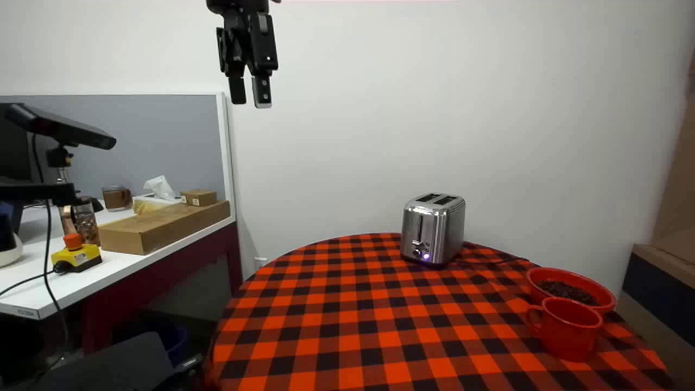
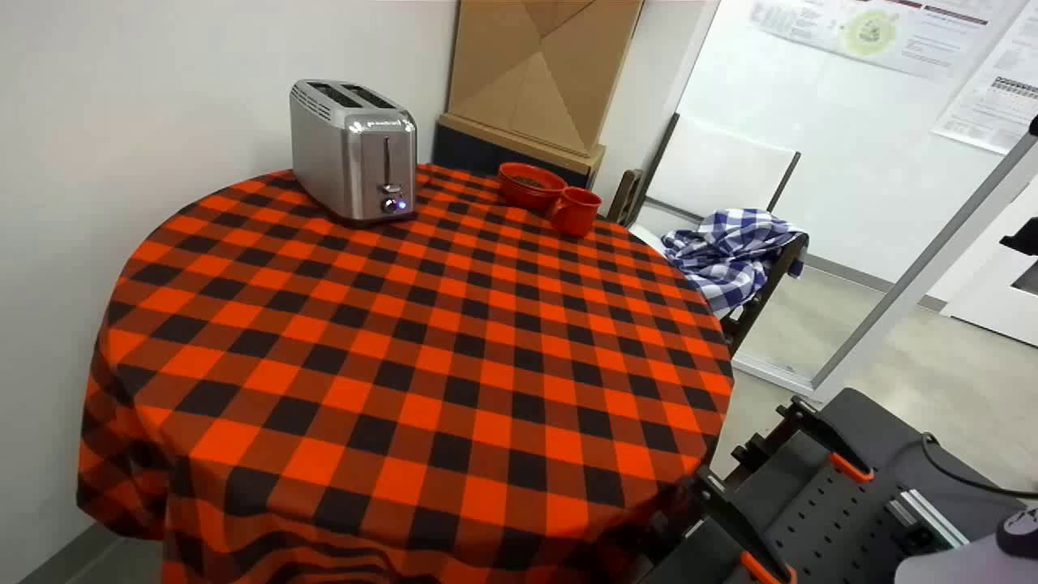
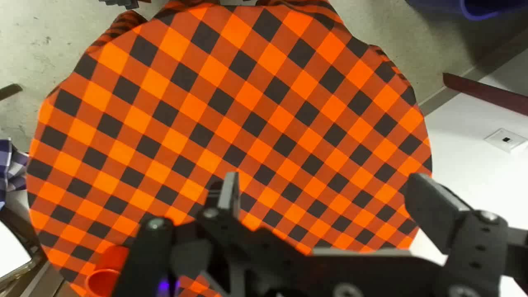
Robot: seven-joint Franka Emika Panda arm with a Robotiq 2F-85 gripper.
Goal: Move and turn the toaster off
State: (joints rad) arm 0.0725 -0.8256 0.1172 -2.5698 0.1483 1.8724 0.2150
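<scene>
The silver toaster (image 1: 449, 233) stands upright at the table's far edge by the wall. It also shows in an exterior view (image 2: 324, 154) at the upper left. Its two slots are on top. Its lever (image 2: 392, 189) sits low in its track, and a purple-blue light (image 1: 426, 256) glows beside the knob. My gripper (image 1: 250, 92) is open and empty, high above the table level and apart from the toaster. In the wrist view the open fingers (image 3: 329, 198) have only tablecloth between them. There the toaster is mostly hidden behind the gripper; a purple glow shows at the lower edge.
A red bowl (image 1: 575, 293) with dark contents and a red cup (image 1: 570, 331) stand on the round table with its checkered cloth (image 2: 422, 349). A dark cord (image 1: 494, 263) runs from the toaster. A side desk (image 1: 125, 266) holds boxes. A chair (image 2: 722, 170) stands beyond the table.
</scene>
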